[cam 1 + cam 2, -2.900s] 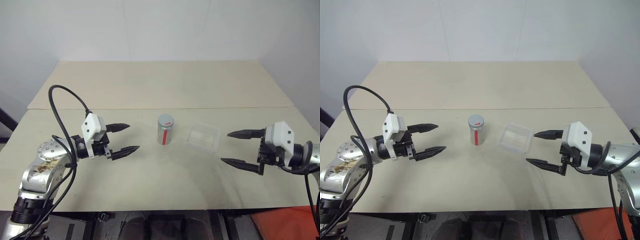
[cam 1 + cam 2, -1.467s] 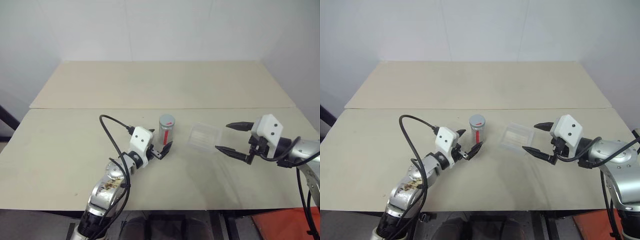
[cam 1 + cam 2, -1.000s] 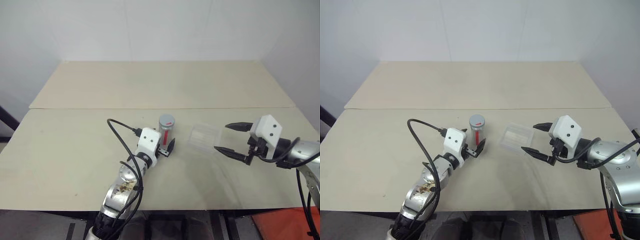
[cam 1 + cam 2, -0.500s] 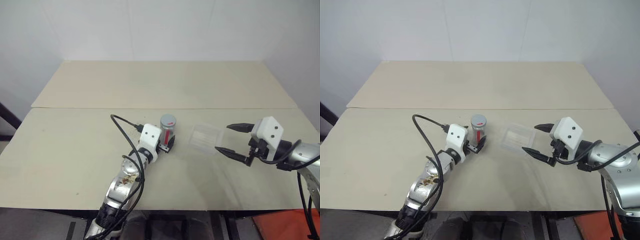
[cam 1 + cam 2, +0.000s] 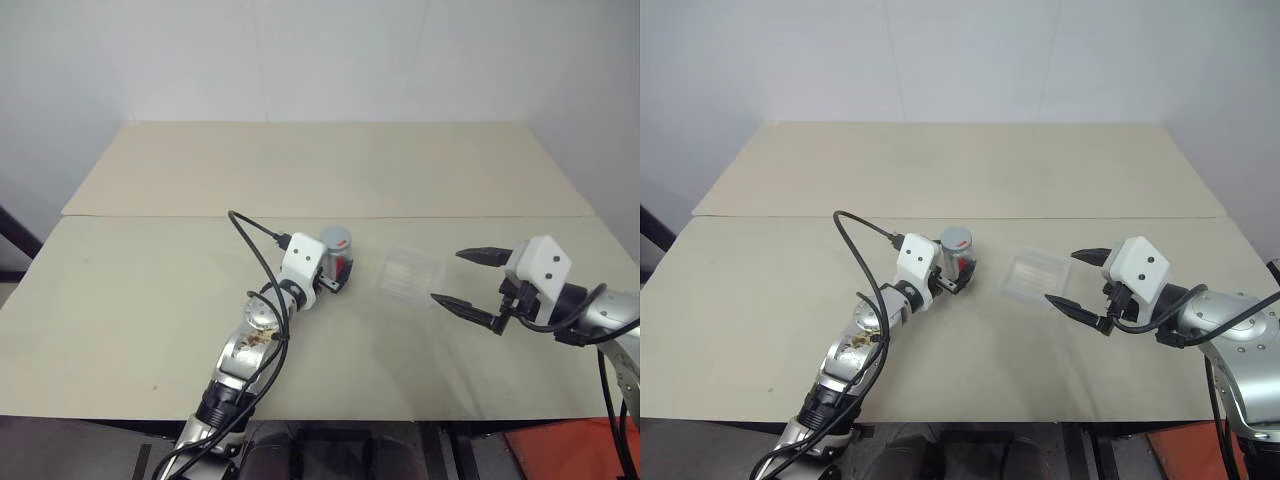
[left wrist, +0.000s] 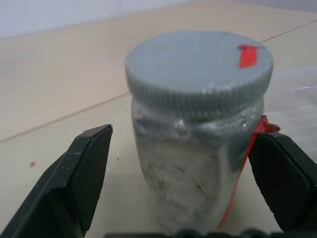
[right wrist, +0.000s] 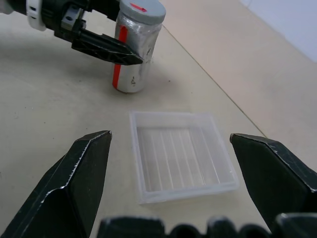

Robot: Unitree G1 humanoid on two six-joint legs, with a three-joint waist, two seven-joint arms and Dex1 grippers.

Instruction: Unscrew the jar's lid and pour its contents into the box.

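Up close, wide-open left claw [image 6: 185, 163] flanks the jar [image 6: 195, 148]; right claw [image 7: 190, 173] gapes empty.

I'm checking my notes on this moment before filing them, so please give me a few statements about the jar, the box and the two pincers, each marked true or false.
1. The lid is off the jar. False: it sits on the jar's top.
2. The left pincer stands open with one finger on each side of the jar. True.
3. The box holds the jar. False: the jar stands upright on the table beside the box, apart from it.
4. The right pincer is open and holds nothing. True.
5. The jar has a red stripe down its side. True.
6. The right pincer is shut on the box. False: it is open beside the box, off it.
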